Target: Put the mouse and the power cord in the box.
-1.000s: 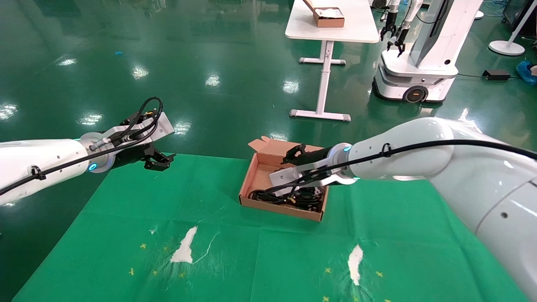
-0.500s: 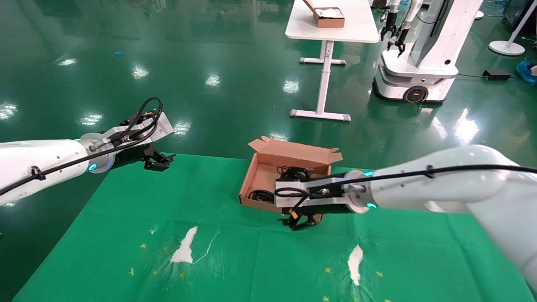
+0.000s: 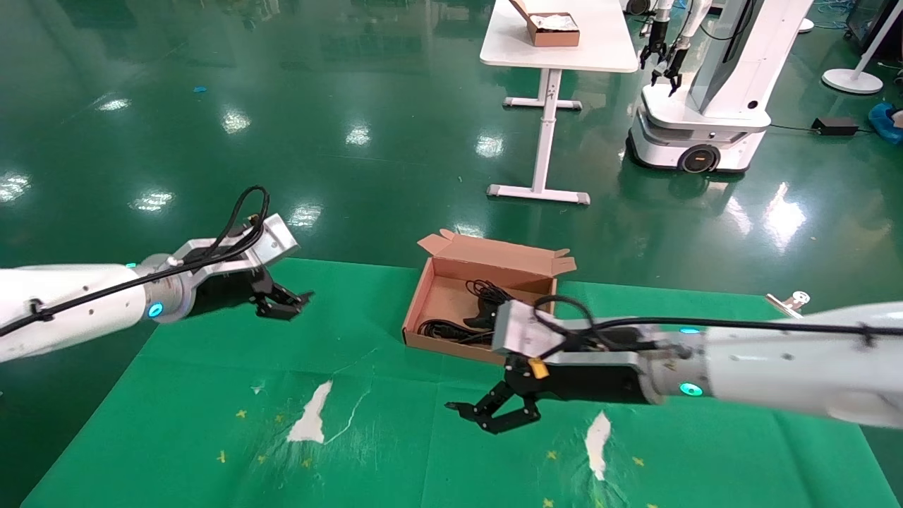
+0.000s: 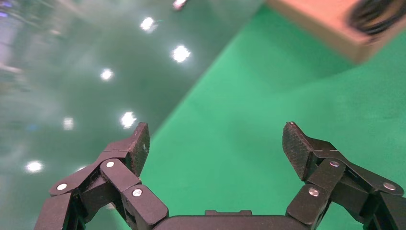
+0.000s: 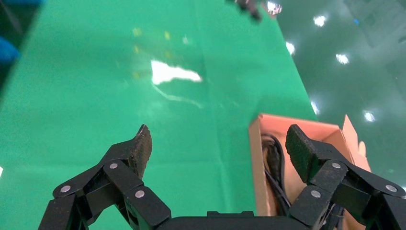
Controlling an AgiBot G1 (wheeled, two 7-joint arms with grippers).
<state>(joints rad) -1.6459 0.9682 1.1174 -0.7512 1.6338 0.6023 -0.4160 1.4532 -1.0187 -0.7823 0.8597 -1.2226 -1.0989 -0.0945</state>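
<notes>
The brown cardboard box [image 3: 502, 264] stands open on the green cloth, a little beyond the middle. Inside it lies the thick black power cord [image 3: 443, 329], coiled along the near wall. A thin black cable [image 3: 487, 288] curls by the far wall. The black mouse [image 3: 484, 315] is partly hidden behind my right wrist. My right gripper [image 3: 488, 416] hangs open and empty over the cloth, just in front of the box. The right wrist view shows the box wall [image 5: 256, 158] and cord [image 5: 275, 153] beside my right gripper [image 5: 218, 143]. My left gripper [image 3: 286, 305] is open and empty at the cloth's far left edge.
Two white torn patches [image 3: 310, 420] [image 3: 598, 434] mark the green cloth near the front. Beyond the cloth is glossy green floor with a white table [image 3: 557, 53], a smaller brown box [image 3: 554, 29] on it, and another white robot [image 3: 705, 92].
My right gripper has pulled out of the box and come toward me, now low over the cloth in front of it. My left gripper has dropped slightly and shifted right.
</notes>
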